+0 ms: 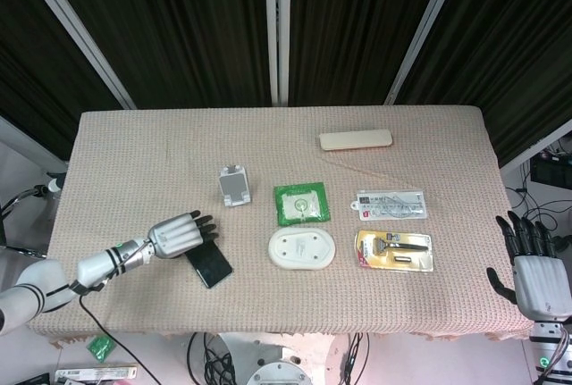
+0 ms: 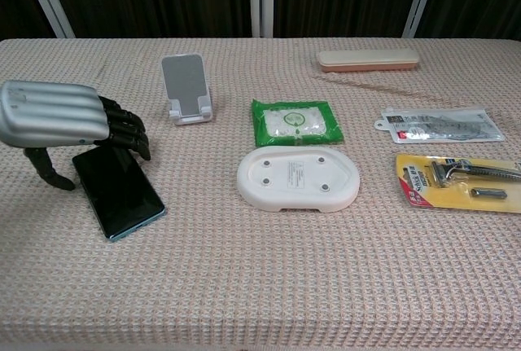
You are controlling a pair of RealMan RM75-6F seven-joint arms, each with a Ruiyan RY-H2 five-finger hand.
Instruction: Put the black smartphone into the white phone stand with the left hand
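Note:
The black smartphone (image 2: 118,191) (image 1: 210,266) lies flat on the tablecloth at the front left. My left hand (image 2: 63,120) (image 1: 177,234) hovers over its far left end, fingers spread and bent down, thumb beside the phone's left edge, holding nothing. The white phone stand (image 2: 186,89) (image 1: 234,186) is upright and empty, behind and to the right of the hand. My right hand (image 1: 534,264) hangs open beyond the table's right edge, seen only in the head view.
A green wipes pack (image 2: 295,122), a white oval dish (image 2: 298,180), a razor blister pack (image 2: 460,182), a clear packet (image 2: 440,125) and a beige case (image 2: 368,59) lie to the right of the stand. The table edge (image 1: 63,224) is near my left arm.

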